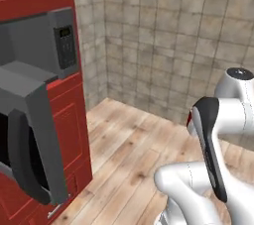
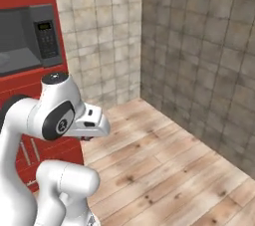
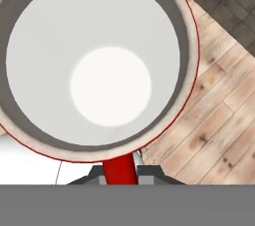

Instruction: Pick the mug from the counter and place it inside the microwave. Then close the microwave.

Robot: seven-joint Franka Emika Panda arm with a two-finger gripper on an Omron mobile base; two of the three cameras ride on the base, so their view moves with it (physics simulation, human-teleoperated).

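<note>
The mug (image 3: 99, 70) looms close in the hand view, seen from above: white inside, thin red rim. Its red side handle (image 3: 119, 168) runs down between the fingers of my gripper (image 3: 119, 176), which is shut on it. Below and to the right of the mug lies wooden floor. The microwave (image 1: 30, 38) is set into red cabinetry at the left, its keypad panel (image 1: 66, 45) facing out. Its grey door (image 1: 42, 120) stands open, swung out toward me, with the curved black handle (image 1: 22, 162) low on it. The microwave (image 2: 22, 33) also appears at upper left in the right base view. The counter is out of view.
Red cabinet fronts (image 1: 69, 130) surround the microwave. Beige tiled walls (image 1: 163, 35) meet in a corner behind. Wooden plank floor (image 2: 169, 170) stretches to the right. My white arm (image 2: 55, 115) is folded low in front of the cabinets.
</note>
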